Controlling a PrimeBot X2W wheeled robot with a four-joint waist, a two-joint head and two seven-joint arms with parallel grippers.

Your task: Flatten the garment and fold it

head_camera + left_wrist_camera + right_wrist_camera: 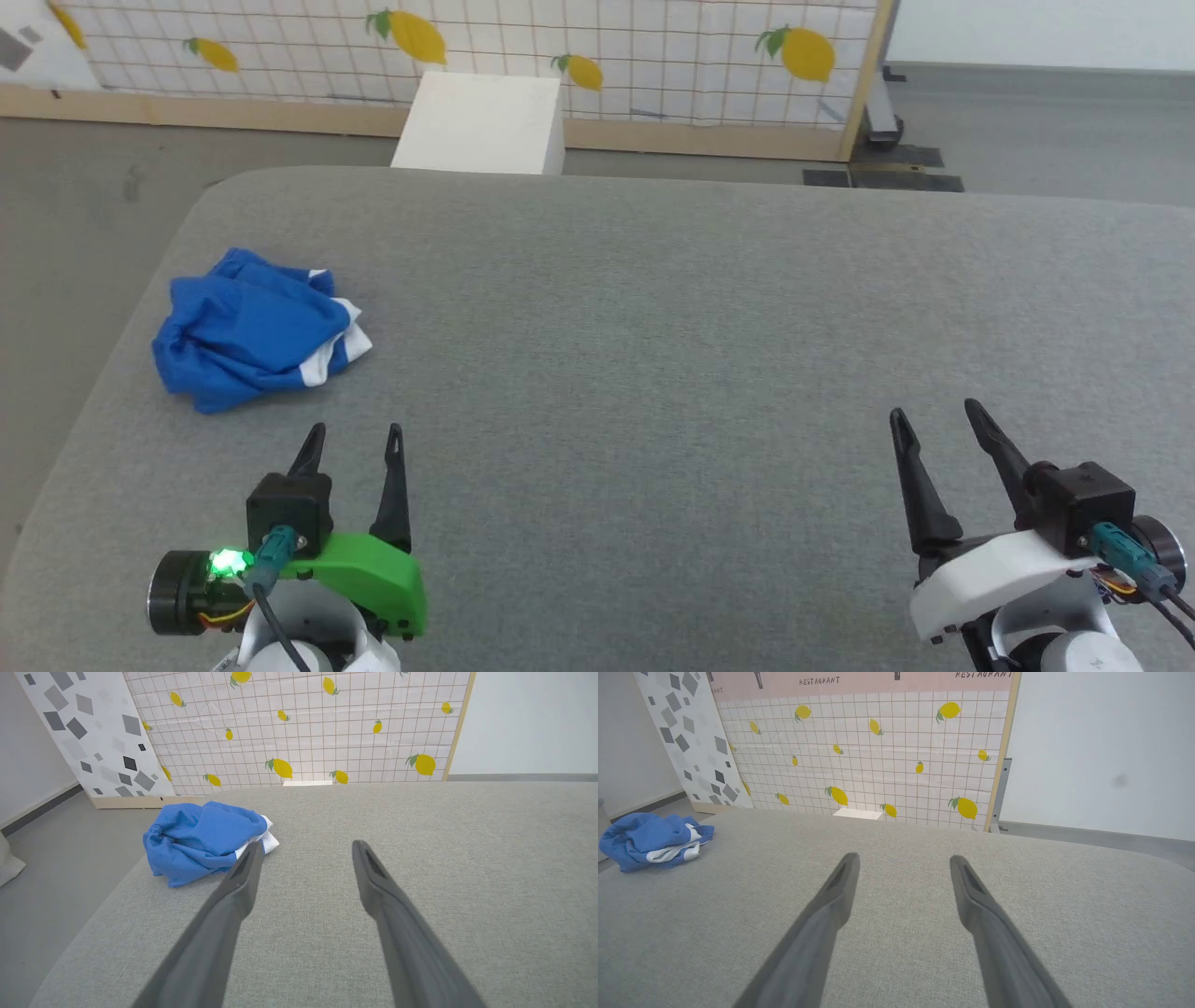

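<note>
The garment [250, 329] is a bright blue bundle with white trim, lying crumpled near the left edge of the grey padded table [672, 317]. It also appears in the left wrist view as the garment [201, 840], ahead and to the left, and far left in the right wrist view as the garment [651, 841]. My left gripper [357, 437] stands open just in front of the bundle, a short gap away, holding nothing. My right gripper [934, 413] is open too, far to the right over bare table. Both wrist views show the left gripper [306, 845] and the right gripper [903, 859] with spread fingers.
A white box [484, 123] stands on the floor behind the table's far edge. Behind it runs a tiled lemon-print panel [485, 47] on a wooden base. The table's left edge [103, 364] drops to grey floor close to the garment.
</note>
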